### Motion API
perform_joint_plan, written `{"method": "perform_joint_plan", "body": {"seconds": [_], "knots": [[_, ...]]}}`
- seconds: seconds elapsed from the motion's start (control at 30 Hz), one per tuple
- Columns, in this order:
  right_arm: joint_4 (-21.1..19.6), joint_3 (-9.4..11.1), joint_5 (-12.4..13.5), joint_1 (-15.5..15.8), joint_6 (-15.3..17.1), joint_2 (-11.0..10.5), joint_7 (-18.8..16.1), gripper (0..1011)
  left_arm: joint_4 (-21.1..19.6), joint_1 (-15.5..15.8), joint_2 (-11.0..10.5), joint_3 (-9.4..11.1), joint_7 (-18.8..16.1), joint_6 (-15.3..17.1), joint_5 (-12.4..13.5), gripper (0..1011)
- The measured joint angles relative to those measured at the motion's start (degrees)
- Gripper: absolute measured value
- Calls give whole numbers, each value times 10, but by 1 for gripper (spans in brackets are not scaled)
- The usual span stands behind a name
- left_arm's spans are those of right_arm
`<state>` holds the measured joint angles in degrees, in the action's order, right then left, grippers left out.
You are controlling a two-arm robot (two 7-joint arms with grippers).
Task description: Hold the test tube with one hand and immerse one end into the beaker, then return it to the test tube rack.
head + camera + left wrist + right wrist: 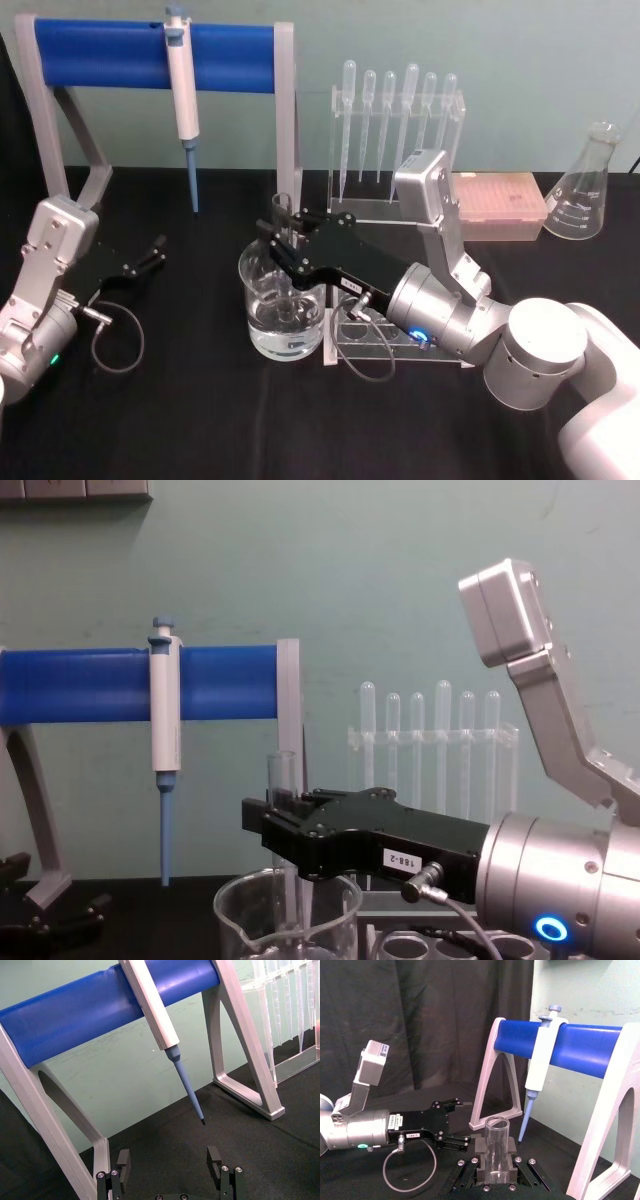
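Observation:
The test tube [281, 212] stands upright, pinched between the fingers of my right gripper [287, 240], which is shut on it. The tube's lower part reaches down inside the beaker [262, 330], which holds clear liquid; I cannot tell whether the tip touches the liquid. From the chest, the test tube [283, 780] rises above the right gripper [275, 825] and drops past the beaker [240, 920] rim. In the right wrist view the test tube [496, 1142] sits between the pads of the right gripper [496, 1162]. My left gripper [155, 250] rests open at the left, its fingers [214, 1157] spread apart.
A stand with a blue bar [110, 55] holds a white-and-blue pipette [185, 100] behind the beaker. A clear rack of plastic pipettes [395, 120], a pink box [497, 205] and a conical flask [583, 185] stand at the back right. A rack with holes [365, 335] lies beside the beaker, under my right arm.

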<state>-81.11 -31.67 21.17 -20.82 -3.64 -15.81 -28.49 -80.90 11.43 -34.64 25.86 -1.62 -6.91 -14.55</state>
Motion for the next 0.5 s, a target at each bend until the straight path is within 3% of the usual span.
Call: {"method": "perform_joint_plan", "body": {"seconds": [0.5], "knots": [[-2,0,-2,1,3,0,1,226,0,0,0,0,0,0,0,1000]]}}
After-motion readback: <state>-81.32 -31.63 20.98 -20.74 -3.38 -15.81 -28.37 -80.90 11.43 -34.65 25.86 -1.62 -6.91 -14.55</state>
